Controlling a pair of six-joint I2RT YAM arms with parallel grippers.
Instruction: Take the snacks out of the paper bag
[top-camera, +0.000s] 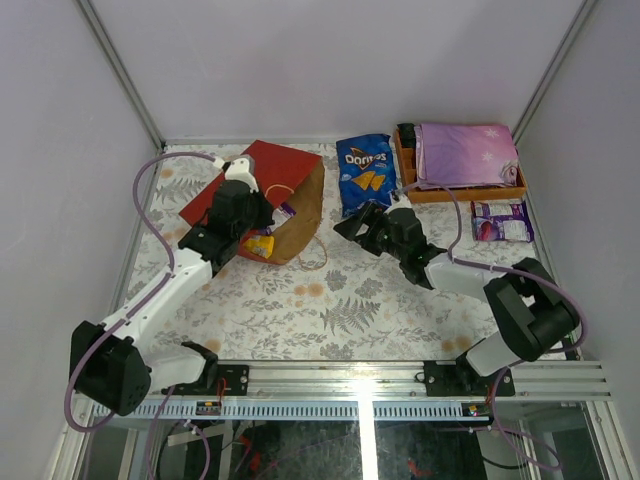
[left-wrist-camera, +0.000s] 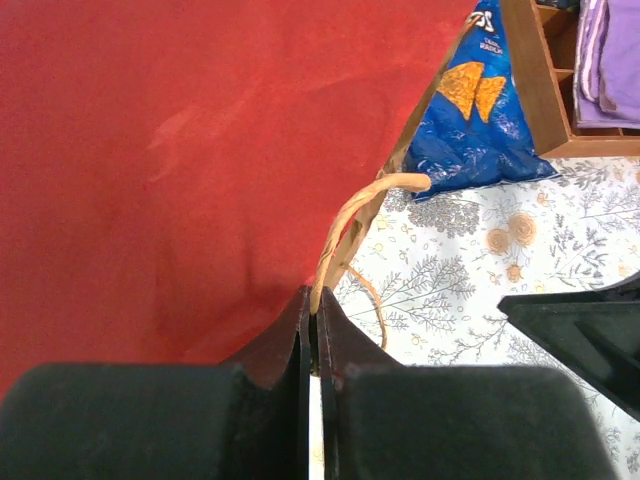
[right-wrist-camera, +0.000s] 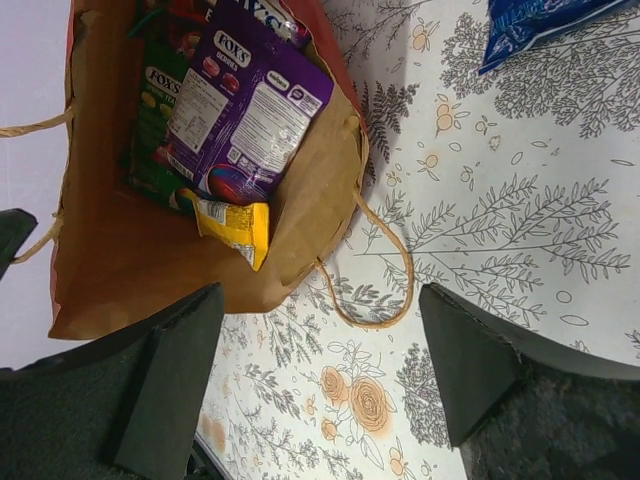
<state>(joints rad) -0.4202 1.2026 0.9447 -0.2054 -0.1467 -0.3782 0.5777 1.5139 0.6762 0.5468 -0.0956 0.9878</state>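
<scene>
Red paper bag lies on its side, far left on the surface. Its mouth faces the right gripper, jaws spread wide. The left gripper has its jaws pinching the bag's handle, so I'd hold that steady and slide the right one in low. Inside are a purple Fox's pack, a green Fox's pack and a small yellow packet. The Doritos bag is already out, beside the wooden tray holding a purple cloth.
</scene>
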